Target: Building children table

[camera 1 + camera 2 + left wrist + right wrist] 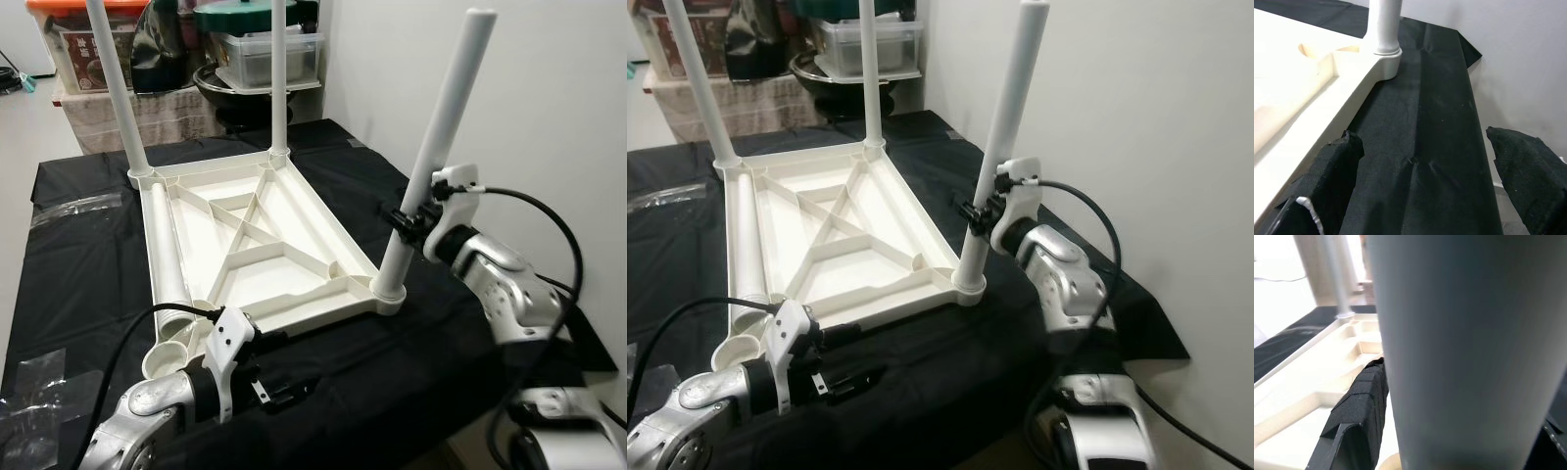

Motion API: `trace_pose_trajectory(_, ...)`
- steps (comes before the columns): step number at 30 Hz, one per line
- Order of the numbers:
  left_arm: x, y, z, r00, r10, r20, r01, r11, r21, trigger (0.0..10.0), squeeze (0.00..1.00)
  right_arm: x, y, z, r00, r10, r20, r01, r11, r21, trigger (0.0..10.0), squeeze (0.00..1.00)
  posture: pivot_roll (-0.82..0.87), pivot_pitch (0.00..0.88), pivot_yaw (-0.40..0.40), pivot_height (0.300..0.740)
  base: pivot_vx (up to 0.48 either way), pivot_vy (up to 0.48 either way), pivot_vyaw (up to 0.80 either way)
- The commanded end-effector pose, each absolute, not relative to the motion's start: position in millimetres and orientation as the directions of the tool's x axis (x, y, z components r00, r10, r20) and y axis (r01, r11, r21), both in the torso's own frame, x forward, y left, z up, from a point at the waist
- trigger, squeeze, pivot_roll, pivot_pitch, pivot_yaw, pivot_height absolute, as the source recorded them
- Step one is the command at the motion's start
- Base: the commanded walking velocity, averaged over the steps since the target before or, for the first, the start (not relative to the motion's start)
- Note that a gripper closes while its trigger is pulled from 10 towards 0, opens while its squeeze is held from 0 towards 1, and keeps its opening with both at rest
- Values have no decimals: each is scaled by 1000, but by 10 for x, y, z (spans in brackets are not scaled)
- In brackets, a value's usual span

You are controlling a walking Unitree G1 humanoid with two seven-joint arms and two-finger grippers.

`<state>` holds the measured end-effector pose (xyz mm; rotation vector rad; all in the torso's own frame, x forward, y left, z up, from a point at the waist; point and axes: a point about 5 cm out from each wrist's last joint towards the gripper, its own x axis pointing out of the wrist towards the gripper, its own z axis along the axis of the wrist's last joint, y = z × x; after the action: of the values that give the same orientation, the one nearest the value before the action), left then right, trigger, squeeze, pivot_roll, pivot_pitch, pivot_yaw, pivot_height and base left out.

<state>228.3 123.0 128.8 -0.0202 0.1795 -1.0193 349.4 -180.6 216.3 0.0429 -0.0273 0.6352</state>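
The white tabletop [245, 235] lies upside down on a black cloth. Two white legs [118, 88] [278, 78] stand in its far corners. A third leg [436, 147] stands slightly tilted in the near right corner socket [387, 291], and my right gripper [407, 220] is shut around it a little above the socket. A loose leg [167, 264] lies along the tabletop's left rim, beside the bare near left socket [167, 357]. My left gripper [279, 367] hovers open at the tabletop's near edge, with only black cloth between its fingers [1337, 166].
The white wall [549, 98] stands close on the right, just past the cloth's edge. Storage boxes [265, 54] and a black pot [235, 93] sit behind the table. Clear plastic wrap [73, 206] lies on the cloth at the left.
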Motion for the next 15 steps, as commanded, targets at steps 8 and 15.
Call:
trace_pose_trajectory(8,2270,1246,1268,501,-852,-153,849,518,-102,10000,0,3255,-1600,2111,534,844,45,-845,534,9,0,0,107,0,-72,740,0,0,0)
trace_pose_trajectory(15,2278,1251,1277,498,-853,-155,852,515,-98,10000,0,3513,-1728,1971,755,655,-31,-655,756,3,0,0,101,0,-67,740,0,0,0)
